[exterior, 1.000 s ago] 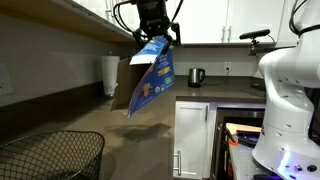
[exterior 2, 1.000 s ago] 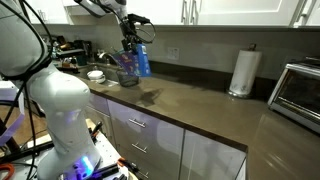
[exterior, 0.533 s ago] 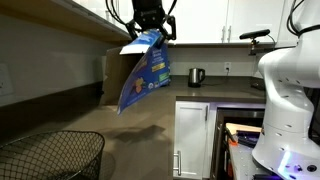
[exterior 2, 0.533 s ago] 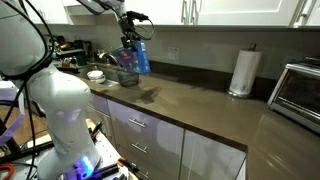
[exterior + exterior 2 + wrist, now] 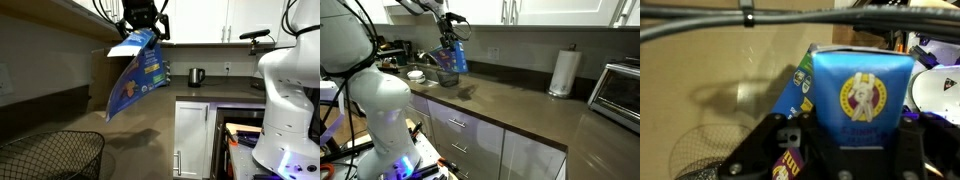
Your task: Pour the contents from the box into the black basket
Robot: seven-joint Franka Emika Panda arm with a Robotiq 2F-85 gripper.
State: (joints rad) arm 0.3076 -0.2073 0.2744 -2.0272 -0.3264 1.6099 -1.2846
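My gripper hangs high over the counter, shut on the top edge of the box. The box is a blue carton with yellow and white print, and it hangs tilted with its lower end toward the left. The black basket, of wire mesh, stands on the counter below and to the left of the box. In the other exterior view the box hangs just above the basket. The wrist view shows the box clamped between the fingers, with the basket at lower left. The contents are hidden.
A paper towel roll and a toaster oven stand farther along the dark counter. A kettle sits by the back wall. Cabinets hang overhead. The white robot base and the tools on its stand lie to the right.
The gripper has carried the box leftward toward the basket, and the box's lower end has swung out closer to it. The grip stays shut.
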